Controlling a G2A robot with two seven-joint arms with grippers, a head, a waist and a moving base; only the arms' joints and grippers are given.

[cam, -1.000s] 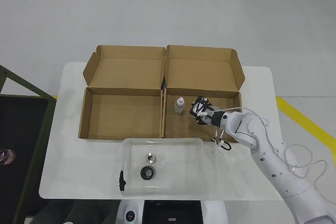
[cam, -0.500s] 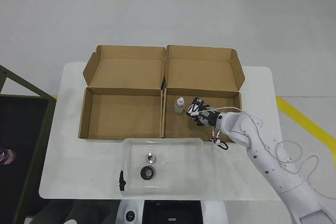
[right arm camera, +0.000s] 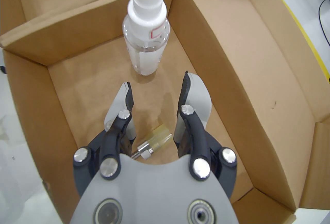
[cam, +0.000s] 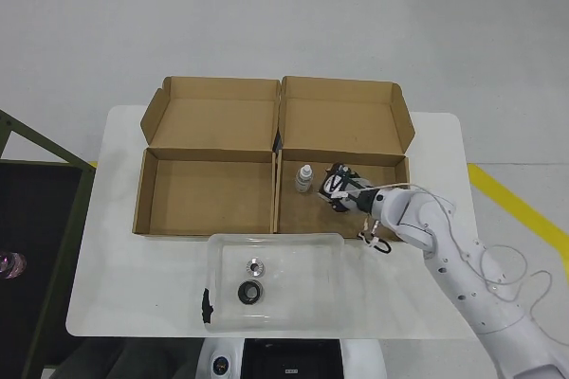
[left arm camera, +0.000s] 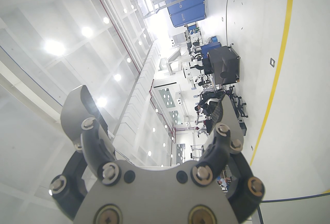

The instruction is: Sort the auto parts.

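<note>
Right pincer (right arm camera: 157, 80) edged slightly away from bottle (right arm camera: 146, 36); spread apart above fitting (right arm camera: 154, 141).

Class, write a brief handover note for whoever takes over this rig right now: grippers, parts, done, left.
Right gripper open, empty, over the right box. Left gripper open, empty, pointing upward.
Right box: spray bottle standing upright, small metal fitting lying beneath the right gripper.
Done: those two are boxed.
Left: silver part and black ring lie in the clear tray, probably next to sort.
</note>
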